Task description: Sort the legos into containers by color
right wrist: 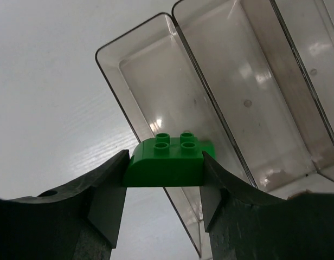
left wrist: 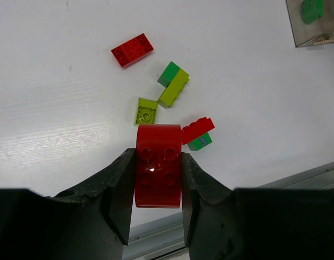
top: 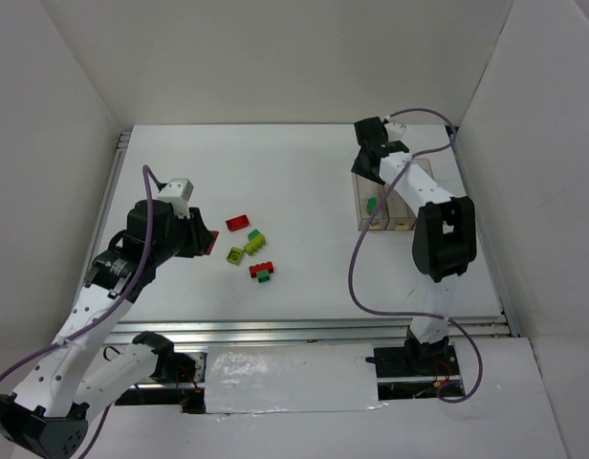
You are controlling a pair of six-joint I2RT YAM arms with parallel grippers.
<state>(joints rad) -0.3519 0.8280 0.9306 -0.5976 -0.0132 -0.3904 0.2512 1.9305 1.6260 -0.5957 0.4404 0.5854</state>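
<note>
Clamping glossy red brick (left wrist: 158,165) | studded green brick (right wrist: 164,165) over clear bin (right wrist: 151,92)

We see the right gripper (right wrist: 163,181) with its two dark fingers (right wrist: 107,195) pressed against the ends of a green lego (right wrist: 164,162). The lego sits level between them, four studs up, its left shoulder rounded. Just above the claw's right finger a green sliver (right wrist: 209,147) shows behind the lego; we cannot tell what it is. Straight ahead of the claw lies the nearest container (right wrist: 156,86), clear and narrow, running away to a rounded far end. To the claw's right the middle container (right wrist: 248,81) joins it wall to wall, and a third container (right wrist: 313,43) follows at the edge. White table (right wrist: 47,81) spreads to the claw's left.
</note>
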